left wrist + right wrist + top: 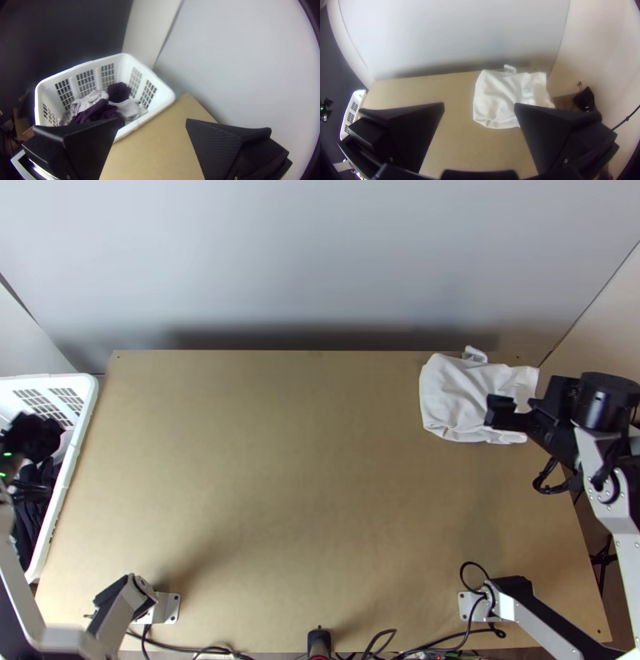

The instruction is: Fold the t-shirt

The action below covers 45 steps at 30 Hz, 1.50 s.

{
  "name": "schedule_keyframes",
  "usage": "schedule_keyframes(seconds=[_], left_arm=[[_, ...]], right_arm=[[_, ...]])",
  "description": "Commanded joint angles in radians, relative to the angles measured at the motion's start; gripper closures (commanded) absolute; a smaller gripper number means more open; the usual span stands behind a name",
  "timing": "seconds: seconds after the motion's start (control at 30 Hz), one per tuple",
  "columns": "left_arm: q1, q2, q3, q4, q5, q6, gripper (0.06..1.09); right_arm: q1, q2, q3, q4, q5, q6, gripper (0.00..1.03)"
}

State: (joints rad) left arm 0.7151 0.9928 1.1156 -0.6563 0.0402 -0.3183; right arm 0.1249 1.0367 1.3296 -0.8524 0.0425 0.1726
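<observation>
Seemingly sitting between folds | showing white shirt at table, far-right corner | spreading left gripper, right gripper open | needing reach into basket

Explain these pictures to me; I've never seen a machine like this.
Two robot arms, left and right, work at a wooden table. The top view looks down from a fixed camera; each wrist view comes from a camera on one arm, its own claw along the bottom.

At the table's far right corner lies a white t-shirt, gathered into a rough, wrinkled square. Off the left edge, a white basket holds dark and pale clothes.

The left claw and right claw are open, holding nothing.
</observation>
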Motion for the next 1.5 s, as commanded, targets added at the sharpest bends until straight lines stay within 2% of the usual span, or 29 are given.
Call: schedule_keyframes(seconds=[0.0,0.07,0.13,0.27,0.43,0.63,0.7,1.07,1.47], left_arm=[[0.308,0.218,0.0,0.113,-0.006,0.021,0.11],[0.374,0.273,-0.026,0.239,-0.006,0.039,0.11],[0.426,0.356,-0.028,0.302,-0.006,0.054,0.11],[0.483,0.549,0.009,0.308,-0.042,0.081,0.11],[0.508,0.699,0.007,0.308,-0.091,0.127,0.11],[0.494,0.81,-0.057,0.391,-0.06,0.18,0.11],[0.488,0.873,-0.05,0.408,-0.031,0.208,0.11],[0.402,1.035,-0.023,0.575,-0.016,0.234,0.11],[0.346,1.143,0.061,0.643,0.003,0.203,0.11]], right_arm=[[0.015,0.037,0.022,-0.059,-0.089,-0.085,0.05],[0.028,0.042,0.02,-0.08,-0.099,-0.093,0.05],[0.041,0.039,0.016,-0.097,-0.104,-0.094,0.05],[0.061,0.025,0.014,-0.157,-0.127,-0.131,0.05],[0.062,0.017,0.022,-0.241,-0.233,-0.159,0.05],[0.053,0.005,0.003,-0.241,-0.259,-0.156,0.05],[0.053,0.002,0.006,-0.243,-0.263,-0.156,0.05],[0.053,-0.037,-0.003,-0.281,-0.271,-0.185,0.05],[0.047,-0.076,-0.017,-0.29,-0.27,-0.237,0.05]])
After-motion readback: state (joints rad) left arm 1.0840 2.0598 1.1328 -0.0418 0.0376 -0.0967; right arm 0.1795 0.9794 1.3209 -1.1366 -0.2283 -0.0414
